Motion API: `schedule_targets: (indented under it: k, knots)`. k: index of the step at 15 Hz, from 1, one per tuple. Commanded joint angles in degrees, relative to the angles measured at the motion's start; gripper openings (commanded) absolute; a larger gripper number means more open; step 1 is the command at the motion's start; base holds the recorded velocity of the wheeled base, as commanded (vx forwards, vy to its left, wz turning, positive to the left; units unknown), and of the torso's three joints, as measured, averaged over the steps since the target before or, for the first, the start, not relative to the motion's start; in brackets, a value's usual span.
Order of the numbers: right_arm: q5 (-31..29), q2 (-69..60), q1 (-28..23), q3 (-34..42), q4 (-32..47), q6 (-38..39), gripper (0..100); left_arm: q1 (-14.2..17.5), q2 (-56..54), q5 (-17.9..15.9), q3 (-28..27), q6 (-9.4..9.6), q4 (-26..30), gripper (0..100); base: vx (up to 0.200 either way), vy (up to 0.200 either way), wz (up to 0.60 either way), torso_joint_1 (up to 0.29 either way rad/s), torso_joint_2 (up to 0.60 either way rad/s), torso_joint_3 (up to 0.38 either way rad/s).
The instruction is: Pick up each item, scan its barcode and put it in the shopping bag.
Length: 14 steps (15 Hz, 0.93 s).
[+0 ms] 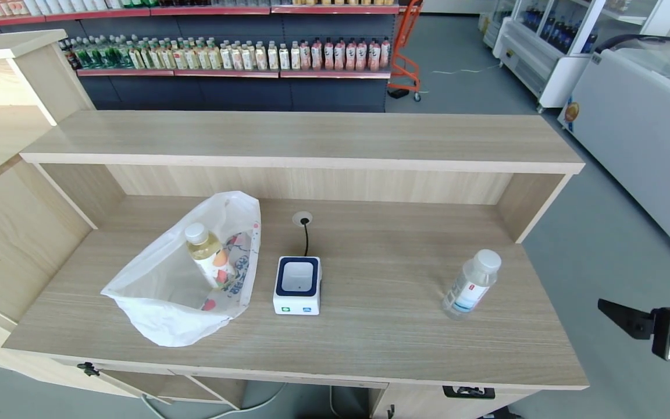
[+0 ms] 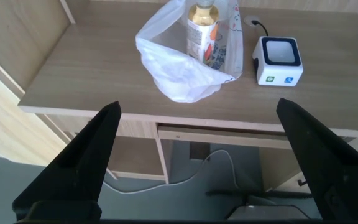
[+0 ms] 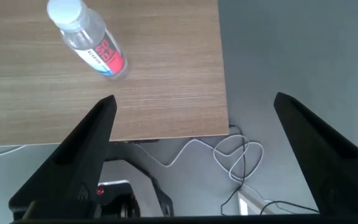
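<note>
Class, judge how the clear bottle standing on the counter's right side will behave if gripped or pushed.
The clear bottle stands tall and narrow, so a high push would probably tip it. Once down, its round body would likely roll. Smooth clear plastic may slip.

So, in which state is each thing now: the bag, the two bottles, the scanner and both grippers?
shopping bag: mouth open, lying on the counter.
tea bottle: capped, inside the shopping bag.
water bottle: capped, upright on the counter, outside the bag.
scanner: window facing up, cable attached.
left gripper: open, empty.
right gripper: open, empty.
</note>
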Motion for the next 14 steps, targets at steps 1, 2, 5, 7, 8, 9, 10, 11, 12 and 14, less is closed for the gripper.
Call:
schedule_targets:
  k: [1, 2, 5, 7, 8, 9, 10, 11, 12, 14]
  knots:
    - [-0.5, 14.5, 3.3, 1.7, -3.7, -0.7, 100, 0.0, 0.0, 0.0, 0.0, -0.02, 0.0, 100, 0.000, 0.000, 0.00, 0.000, 0.00, 0.000]
    - [-0.5, 16.8, 4.4, 1.7, -4.6, -0.7, 100, 0.0, 0.0, 0.0, 0.0, -0.02, 0.0, 100, 0.000, 0.000, 0.00, 0.000, 0.00, 0.000]
    - [-0.5, 23.0, 8.9, 1.3, -9.9, -0.9, 100, 0.0, 0.0, 0.0, 0.0, -0.02, 0.0, 100, 0.000, 0.000, 0.00, 0.000, 0.00, 0.000]
    - [-0.5, 27.2, 11.9, 1.3, -14.9, -1.0, 100, 0.0, 0.0, 0.0, 0.0, -0.02, 0.0, 100, 0.000, 0.000, 0.00, 0.000, 0.00, 0.000]
    - [-0.5, 30.2, 12.6, 1.3, -19.1, -1.0, 100, 0.0, 0.0, 0.0, 0.0, -0.02, 0.0, 100, 0.000, 0.000, 0.00, 0.000, 0.00, 0.000]
    - [-0.5, 33.4, 12.8, 1.3, -23.6, -0.9, 100, 0.0, 0.0, 0.0, 0.0, -0.02, 0.0, 100, 0.000, 0.000, 0.00, 0.000, 0.00, 0.000]
    - [-0.5, 33.8, 12.8, 1.3, -24.2, -0.9, 100, 0.0, 0.0, 0.0, 0.0, -0.02, 0.0, 100, 0.000, 0.000, 0.00, 0.000, 0.00, 0.000]
    - [-0.2, 37.4, 13.0, 1.1, -27.9, -0.9, 100, 0.0, 0.0, 0.0, 0.0, -0.02, 0.0, 100, 0.000, 0.000, 0.00, 0.000, 0.00, 0.000]
    - [0.1, 38.5, 13.0, 0.7, -28.5, -1.1, 100, 0.0, 0.0, 0.0, 0.0, -0.02, 0.0, 100, 0.000, 0.000, 0.00, 0.000, 0.00, 0.000]
    - [0.1, 40.3, 13.4, 0.7, -30.8, -1.1, 100, 0.0, 0.0, 0.0, 0.0, -0.02, 0.0, 100, 0.000, 0.000, 0.00, 0.000, 0.00, 0.000]
